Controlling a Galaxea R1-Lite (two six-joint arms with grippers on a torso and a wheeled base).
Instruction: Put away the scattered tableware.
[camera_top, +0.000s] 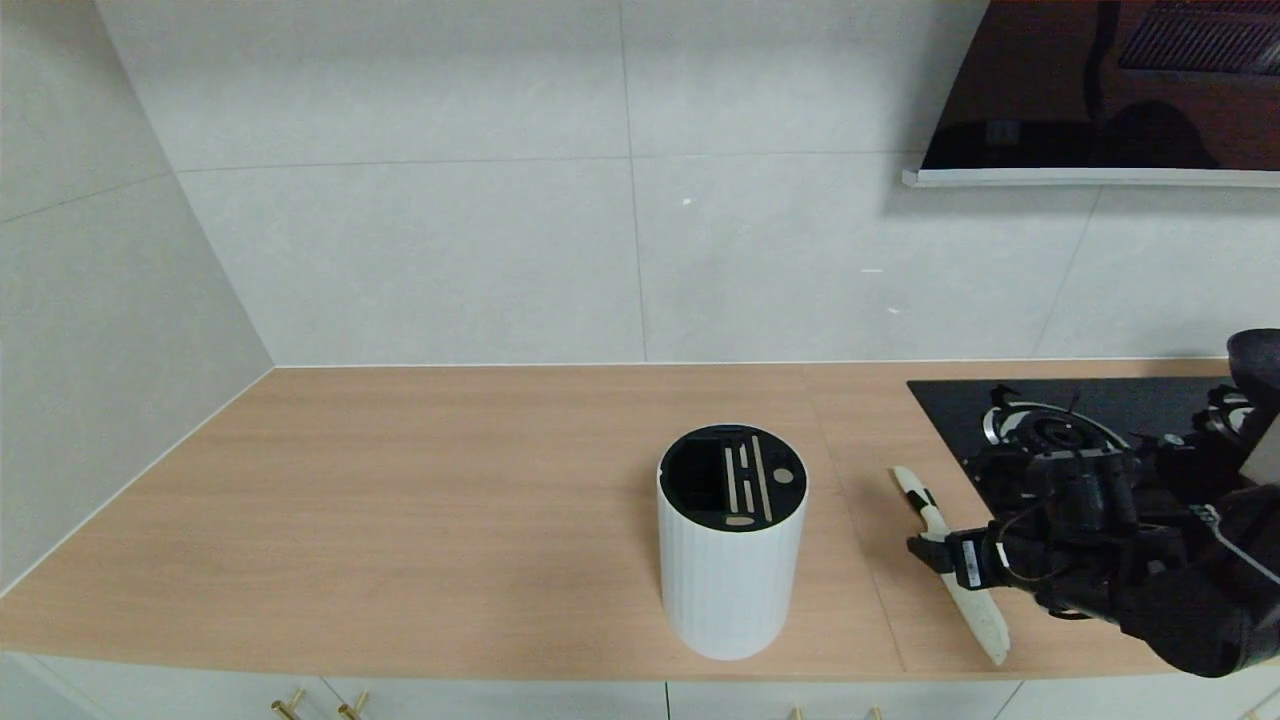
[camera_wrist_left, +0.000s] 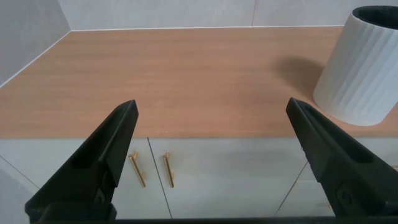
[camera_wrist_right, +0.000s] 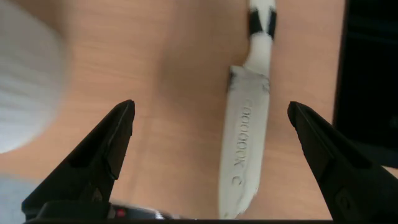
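Pale grey wall tiles (camera_top: 420, 250) back a long light-wood tabletop (camera_top: 450, 500), and we see a dark glossy range hood (camera_top: 1100, 90) above its right end, over a black glass hob (camera_top: 1120, 405) set into the wood. Near the middle stands a white ribbed cylindrical holder with a black slotted top (camera_top: 732, 545), upright. To its right, between holder and hob, a white knife with black bands on its handle (camera_top: 978, 608) lies flat on the tabletop, handle toward the wall and blade toward the front edge.

We find the right gripper (camera_wrist_right: 210, 111) hanging just above this knife with its jaws spread wide, one on each side of the blade and holding nothing. The left gripper (camera_wrist_left: 211, 106) is also spread wide and empty, out in front of the tabletop, well left of the holder, with white cabinet doors and their brass bar handles (camera_wrist_left: 166, 171) below it.
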